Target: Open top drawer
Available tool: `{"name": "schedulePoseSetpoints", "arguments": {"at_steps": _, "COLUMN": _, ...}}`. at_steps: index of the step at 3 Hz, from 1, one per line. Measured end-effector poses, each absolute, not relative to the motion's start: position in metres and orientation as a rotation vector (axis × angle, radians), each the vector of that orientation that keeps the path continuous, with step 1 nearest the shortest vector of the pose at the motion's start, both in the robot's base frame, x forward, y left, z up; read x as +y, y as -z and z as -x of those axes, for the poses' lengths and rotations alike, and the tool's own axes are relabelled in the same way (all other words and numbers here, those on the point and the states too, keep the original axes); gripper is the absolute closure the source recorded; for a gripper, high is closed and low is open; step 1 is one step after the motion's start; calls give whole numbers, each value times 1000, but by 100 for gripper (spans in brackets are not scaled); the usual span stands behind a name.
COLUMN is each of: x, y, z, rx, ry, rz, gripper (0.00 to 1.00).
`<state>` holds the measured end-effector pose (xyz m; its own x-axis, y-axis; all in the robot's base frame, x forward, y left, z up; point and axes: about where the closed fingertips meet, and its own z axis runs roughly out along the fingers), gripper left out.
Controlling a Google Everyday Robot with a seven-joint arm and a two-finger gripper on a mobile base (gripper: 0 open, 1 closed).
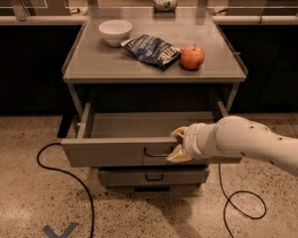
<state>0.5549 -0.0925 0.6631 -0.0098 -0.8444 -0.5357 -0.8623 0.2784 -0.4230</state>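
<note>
The top drawer point(114, 152) is a wide grey metal drawer under the grey table top point(99, 66). It stands pulled out toward me and its inside looks empty. Its small dark wire handle point(155, 154) sits at the centre of the front panel. My gripper point(178, 144) is at the drawer's front edge, right at the right end of the handle, on the end of the white arm point(248, 143) that reaches in from the right. The arm hides the right part of the drawer front.
A narrower grey drawer point(154, 176) sits shut below. On the table top are a white bowl point(115, 31), a dark chip bag point(154, 50) and a red apple point(192, 57). Black cables lie on the speckled floor at left point(64, 172) and right point(241, 202).
</note>
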Motion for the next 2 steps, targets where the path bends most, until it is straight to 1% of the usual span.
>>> {"name": "schedulePoseSetpoints", "arguments": {"at_steps": 1, "x": -94, "y": -659, "z": -542, "rx": 1822, "ry": -23, "rz": 1535, "gripper": 100}}
{"name": "schedulePoseSetpoints", "arguments": {"at_steps": 2, "x": -93, "y": -663, "z": -541, "rx": 1822, "ry": -23, "rz": 1535, "gripper": 100}}
